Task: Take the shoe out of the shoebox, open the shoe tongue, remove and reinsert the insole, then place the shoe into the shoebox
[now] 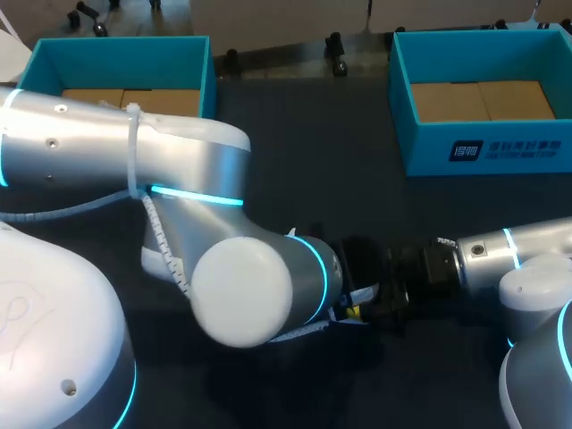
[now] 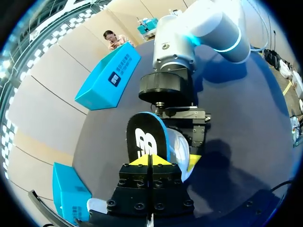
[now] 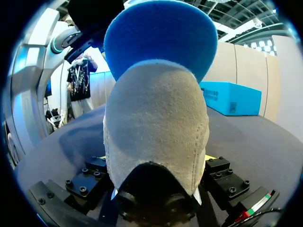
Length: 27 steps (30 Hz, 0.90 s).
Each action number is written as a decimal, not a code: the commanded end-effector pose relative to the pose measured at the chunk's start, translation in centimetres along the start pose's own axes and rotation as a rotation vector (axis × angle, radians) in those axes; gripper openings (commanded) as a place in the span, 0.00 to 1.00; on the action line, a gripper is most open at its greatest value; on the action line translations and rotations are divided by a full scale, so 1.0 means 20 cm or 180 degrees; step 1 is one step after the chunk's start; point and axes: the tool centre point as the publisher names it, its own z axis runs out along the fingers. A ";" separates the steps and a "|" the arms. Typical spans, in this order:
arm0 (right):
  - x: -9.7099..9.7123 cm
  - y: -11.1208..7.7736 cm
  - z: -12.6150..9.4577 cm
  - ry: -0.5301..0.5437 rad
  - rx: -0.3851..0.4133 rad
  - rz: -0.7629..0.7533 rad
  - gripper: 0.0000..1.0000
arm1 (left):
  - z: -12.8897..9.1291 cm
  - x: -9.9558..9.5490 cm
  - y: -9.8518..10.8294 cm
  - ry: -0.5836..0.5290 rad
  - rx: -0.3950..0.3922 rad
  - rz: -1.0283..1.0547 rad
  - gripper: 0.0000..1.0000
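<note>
Left hand (image 2: 150, 160) has its yellow tips pressed together on one edge of the insole (image 2: 144, 137), which stands upright just beside the shoe (image 3: 156, 109), black top side toward that wrist and blue face toward the other. Across from it the right hand (image 3: 156, 163) is clamped on the pale grey suede shoe from both sides, low over the dark tabletop (image 1: 295, 179) between the two arms; whether the sole touches the surface I cannot tell, nor whether the insole's end sits inside the shoe. At the far side, well apart from all this, are the left shoebox (image 1: 116, 43) and the right shoebox (image 1: 500, 147), both showing only cardboard inside. By its look the insole is thin foam: very light, not slippery, but floppy, so it should bend and buckle if pushed from its far end, and a grip near the edge, close to where it enters the shoe, seems best. Suede like this will likely give under pressure, so the firmer sides just above the sole are the place to hold.
</note>
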 end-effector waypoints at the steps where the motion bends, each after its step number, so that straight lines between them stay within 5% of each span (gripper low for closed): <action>1: 0.01 0.01 0.00 0.0000 0.0016 0.0001 0.00 | -0.09 -0.01 0.04 -0.0007 0.0069 0.0007 0.00; 17: 0.01 0.01 0.00 0.0000 0.0016 0.0001 0.00 | -0.22 0.09 0.06 -0.0047 0.0110 0.0029 0.04; 21: 0.01 0.01 0.00 0.0000 0.0016 0.0001 0.00 | -0.22 0.11 0.06 -0.0087 0.0117 0.0023 0.34; 27: 0.01 0.01 0.00 0.0000 0.0016 0.0001 0.00 | -0.16 0.15 0.05 -0.0173 0.0099 0.0029 0.40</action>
